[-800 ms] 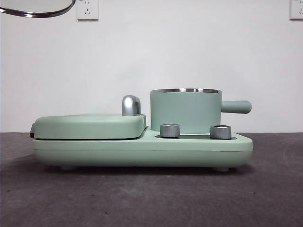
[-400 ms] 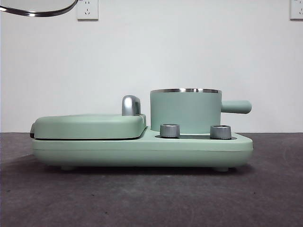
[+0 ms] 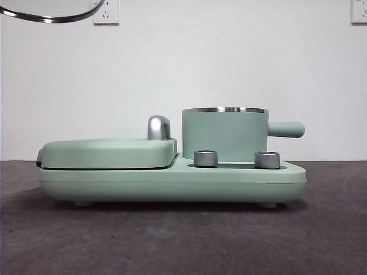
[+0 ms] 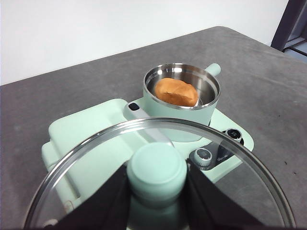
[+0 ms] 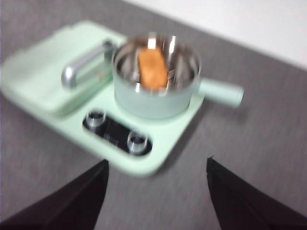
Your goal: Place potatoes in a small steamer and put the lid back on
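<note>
One potato is seen lying inside the small steamer, whose steel rim is uncovered and whose stubby side handle juts out sideways over the appliance base. Bare grey table is left on all sides of the base, and the space straight above the pot is unobstructed in the front view. One lid is held aloft by the left gripper, its two jaws closed against the mint-green knob; the pot is seen beyond and below the lid's steel rim, well apart from it. In the front view only an arc of that rim is shown at the top corner. The right gripper is held above the table with its jaws spread wide and nothing between them, the steamer lying ahead of it. Two steel dials are counted on the base, beside one closed grill plate with one chrome handle.
</note>
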Robot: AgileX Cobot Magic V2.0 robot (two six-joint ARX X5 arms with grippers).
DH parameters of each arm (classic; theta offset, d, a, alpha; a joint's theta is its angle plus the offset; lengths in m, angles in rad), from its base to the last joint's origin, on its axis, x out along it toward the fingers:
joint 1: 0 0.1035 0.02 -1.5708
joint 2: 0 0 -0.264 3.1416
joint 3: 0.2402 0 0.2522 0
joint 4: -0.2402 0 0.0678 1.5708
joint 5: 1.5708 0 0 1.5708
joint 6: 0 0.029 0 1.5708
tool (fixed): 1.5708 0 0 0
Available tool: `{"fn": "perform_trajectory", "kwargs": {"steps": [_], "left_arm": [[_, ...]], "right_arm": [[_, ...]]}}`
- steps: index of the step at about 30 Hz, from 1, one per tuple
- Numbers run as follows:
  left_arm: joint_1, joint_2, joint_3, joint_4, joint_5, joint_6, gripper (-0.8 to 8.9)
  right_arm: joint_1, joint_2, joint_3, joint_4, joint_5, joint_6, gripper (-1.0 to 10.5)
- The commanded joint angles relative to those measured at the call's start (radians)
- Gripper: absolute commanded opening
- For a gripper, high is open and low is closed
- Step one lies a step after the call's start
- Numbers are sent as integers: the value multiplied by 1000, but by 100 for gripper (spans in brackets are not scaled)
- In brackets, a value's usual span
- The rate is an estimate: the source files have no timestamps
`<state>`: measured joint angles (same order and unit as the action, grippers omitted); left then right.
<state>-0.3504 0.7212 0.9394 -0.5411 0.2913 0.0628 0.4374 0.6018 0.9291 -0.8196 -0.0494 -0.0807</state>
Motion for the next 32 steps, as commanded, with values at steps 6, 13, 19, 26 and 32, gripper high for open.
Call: {"fn": "perform_trajectory", "kwargs": {"steps": [6,13,19,26,32], "left_arm": [[-77,103,19,203,17,-4,10],[-159,290,19,473,17,-4,10],[-202,477,31,701,17,1,10],[-226,694,154,747,17,60,10],[-231,866,311,742,17,68,10]], "right_arm": [[5,-71,-71,-83,-3,64,316],[5,-82,-74,-87,-2,67,316],[5,-82,-74,-88,-2,67,316],[5,-82,-74,-87,-2,66,316],[5,-82,-74,-87,-2,66,316]]}}
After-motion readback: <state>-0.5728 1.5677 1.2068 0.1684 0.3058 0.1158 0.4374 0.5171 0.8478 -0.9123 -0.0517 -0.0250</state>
